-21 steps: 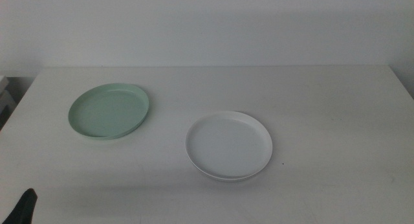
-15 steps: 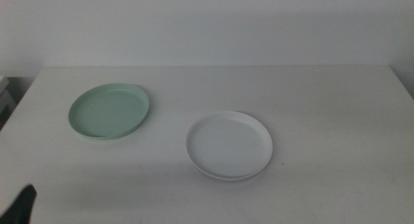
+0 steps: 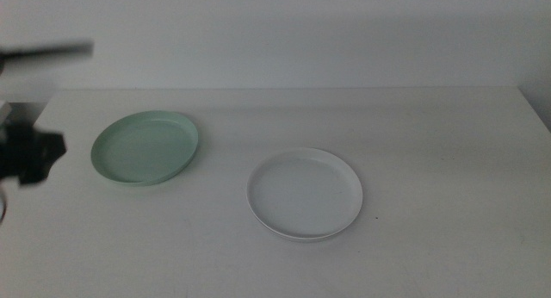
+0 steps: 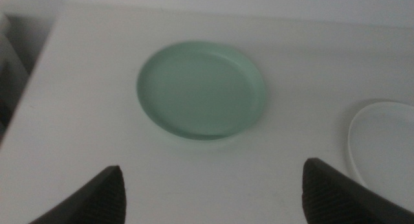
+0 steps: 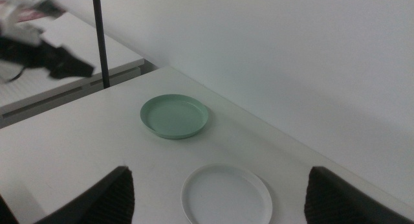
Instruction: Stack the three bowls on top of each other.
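Clearly, only two of the three bowls can be seen with certainty: the green bowl [image 3: 145,148] lies flat on the left part of the white table [image 3: 430,143], and the white bowl [image 3: 305,193] lies flat near the middle, well apart from the green one. The grey bowl is not visible as a separate thing; a second thin edge shows under the front of the white bowl, but I cannot tell if this is the grey one. The left tool [image 4: 210,195] hangs above the table with the green bowl ahead of it, its jaws wide apart and holding nothing. The right tool [image 5: 220,198] waits high over the right side, also wide open and empty. Both bowls look thin, stiff and light, probably plastic, with a smooth surface that may slip between dark jaws. They are too broad to hold across, so I judge that the best place to take hold is the low rim, one jaw inside and one outside, on the side nearest to the arm. A bowl held like this probably tilts, so it should be lifted slowly and kept level.
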Controlling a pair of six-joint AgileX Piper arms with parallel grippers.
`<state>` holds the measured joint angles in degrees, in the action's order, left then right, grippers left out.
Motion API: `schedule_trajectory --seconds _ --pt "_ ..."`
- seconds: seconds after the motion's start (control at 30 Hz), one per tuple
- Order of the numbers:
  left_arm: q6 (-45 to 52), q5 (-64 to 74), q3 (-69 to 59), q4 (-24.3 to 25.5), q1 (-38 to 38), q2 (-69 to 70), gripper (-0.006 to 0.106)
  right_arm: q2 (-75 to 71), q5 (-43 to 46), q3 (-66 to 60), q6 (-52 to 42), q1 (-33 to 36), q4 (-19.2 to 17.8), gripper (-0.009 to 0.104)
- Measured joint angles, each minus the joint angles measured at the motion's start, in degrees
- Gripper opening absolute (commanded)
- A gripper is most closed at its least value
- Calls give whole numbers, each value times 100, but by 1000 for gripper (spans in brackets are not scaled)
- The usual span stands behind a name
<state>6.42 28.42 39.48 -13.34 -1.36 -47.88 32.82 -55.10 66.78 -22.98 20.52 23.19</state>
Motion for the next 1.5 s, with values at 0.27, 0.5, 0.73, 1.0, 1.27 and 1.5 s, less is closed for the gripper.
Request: schedule_trajectory --seconds 0.27,0.5,0.73,1.0,1.27,1.5 --pt "-134 1380 2102 -28 0 -2193 90 0 0 0 0 0 -4 70" --pt "-166 1691 2963 -86 -4 -3420 90 0 0 0 0 0 -4 70" --pt "-21 2308 4122 -119 -393 -4666 90 0 0 0 0 0 -4 70" --pt "427 2490 5248 -92 -805 -6182 90 -1 0 0 0 0 -4 70" --pt "683 2427 5901 -123 -806 -7468 90 -6 0 0 0 0 -4 70" --pt "759 2121 6014 -247 -806 -7997 80 -6 0 0 0 0 -4 70"
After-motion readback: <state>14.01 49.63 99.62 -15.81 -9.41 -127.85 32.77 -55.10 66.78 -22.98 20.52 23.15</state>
